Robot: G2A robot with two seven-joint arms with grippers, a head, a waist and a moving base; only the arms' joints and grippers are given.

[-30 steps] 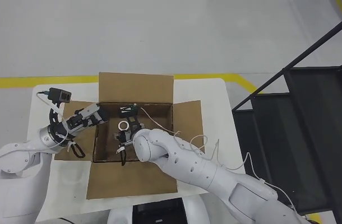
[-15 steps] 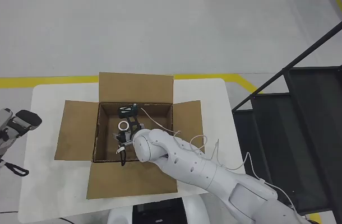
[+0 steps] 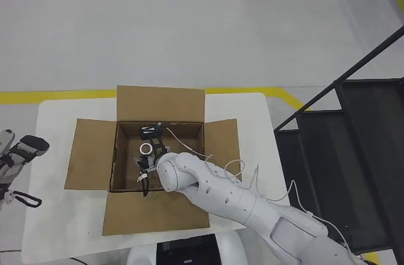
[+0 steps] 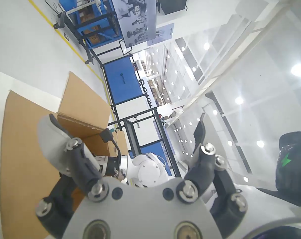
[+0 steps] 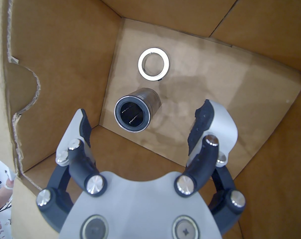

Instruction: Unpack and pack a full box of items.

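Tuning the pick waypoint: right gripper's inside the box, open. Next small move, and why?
Probably lower the right gripper onto the metal cylinder and close. Its fingers are open and empty, and the cylinder lies on the box floor between them, nearer than the ring.

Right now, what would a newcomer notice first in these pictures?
An open cardboard box sits on the white table, with the right gripper open inside it. On its floor below the gripper are a metal cylinder with a dark bore and a metal ring. The left gripper is open beyond the table's left edge.
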